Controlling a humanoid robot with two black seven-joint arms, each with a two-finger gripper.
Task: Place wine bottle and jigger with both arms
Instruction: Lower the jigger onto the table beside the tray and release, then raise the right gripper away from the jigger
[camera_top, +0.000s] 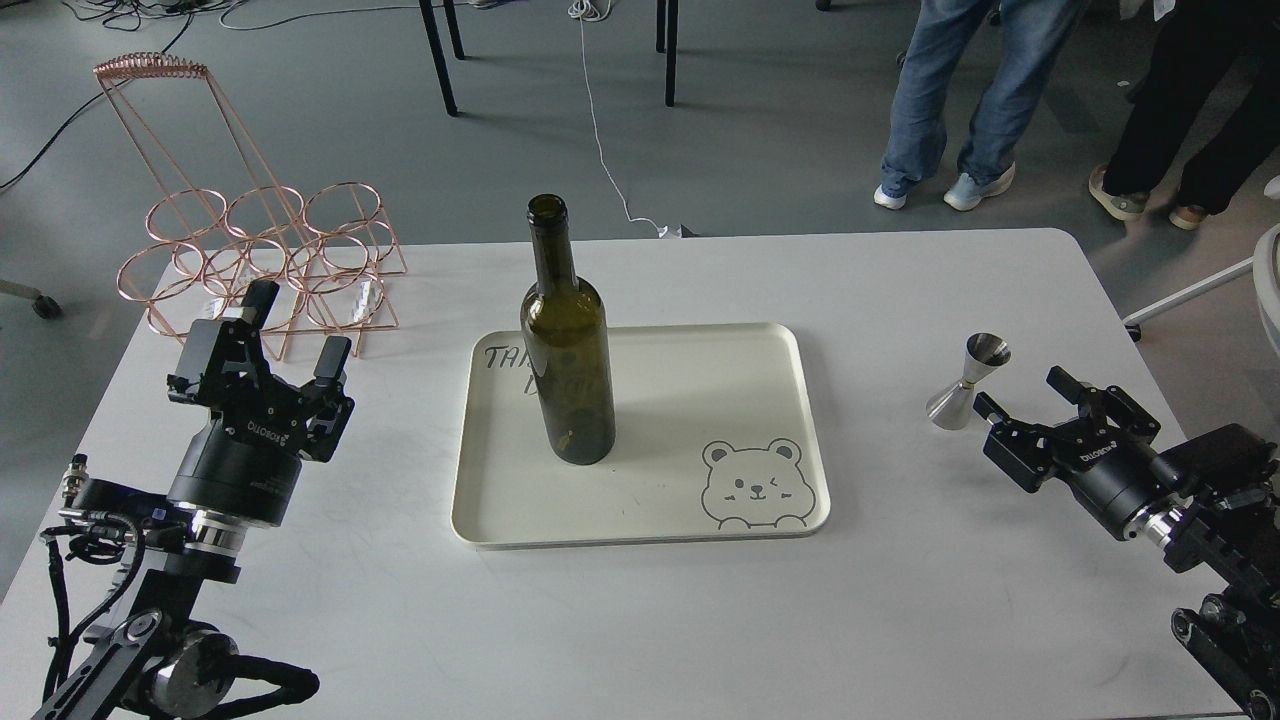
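The dark olive-green wine bottle (567, 360) stands upright on the left part of a cream tray (700, 400) with a bear drawing. The steel jigger (967, 382) stands upright on the white table, to the right of the tray. My right gripper (1020, 392) is open and empty, just to the right of the jigger and a little nearer to me, apart from it. My left gripper (297, 320) is open and empty, well to the left of the tray, fingers pointing up.
A copper wire bottle rack (255, 240) stands at the table's far left corner, just behind my left gripper. Two people's legs (950, 100) are on the floor beyond the far right edge. A white chair part (1260, 270) is at the right.
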